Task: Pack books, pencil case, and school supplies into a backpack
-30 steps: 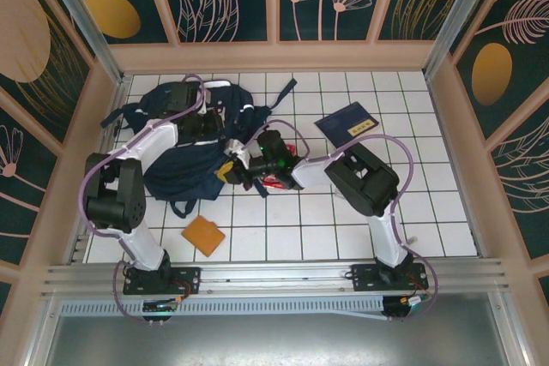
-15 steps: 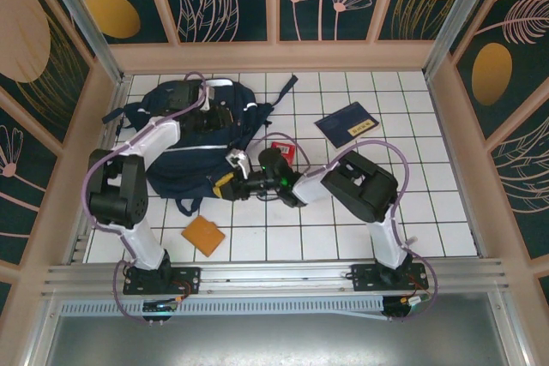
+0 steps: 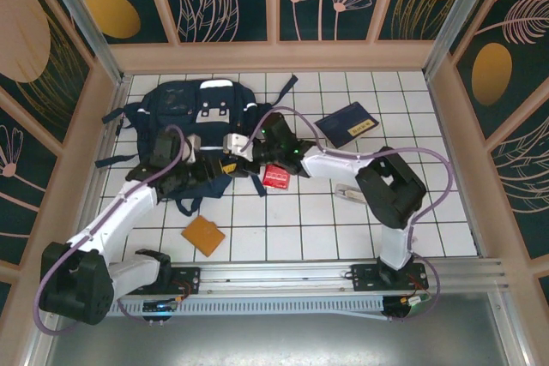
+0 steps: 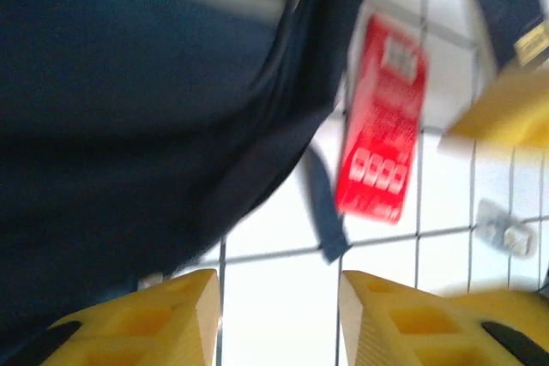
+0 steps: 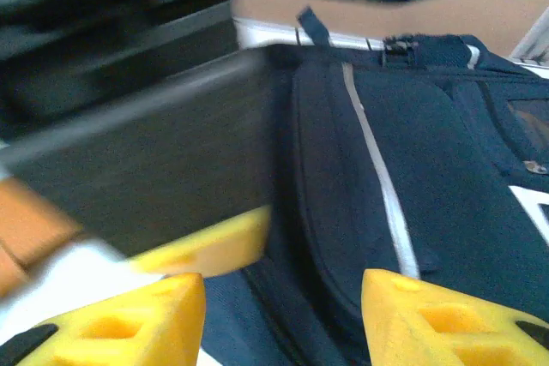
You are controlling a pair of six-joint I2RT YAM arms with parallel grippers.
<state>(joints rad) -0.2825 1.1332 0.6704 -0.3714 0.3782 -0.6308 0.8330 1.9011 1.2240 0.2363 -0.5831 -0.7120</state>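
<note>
the big dark navy cloth backpack (image 3: 193,117) lies flat at the far left of the white tiled table (image 3: 429,229). the left gripper (image 3: 216,169) is at the backpack's near right edge. its yellow fingers (image 4: 146,319) stand apart with only white tile between them, so it is open and holds nothing. the right gripper (image 3: 236,145) is just beside it, over the same edge. its fingers (image 5: 446,315) stand apart too, with navy cloth behind them and nothing held. the flat red rectangle with white print (image 3: 276,176) lies on the tiles just right of the backpack. the thin navy book with gold marks (image 3: 347,123) lies further right, well apart from the backpack. the orange square pad (image 3: 203,234) lies nearer the front. the small pale slim piece (image 3: 347,192) lies right of the red rectangle.
</note>
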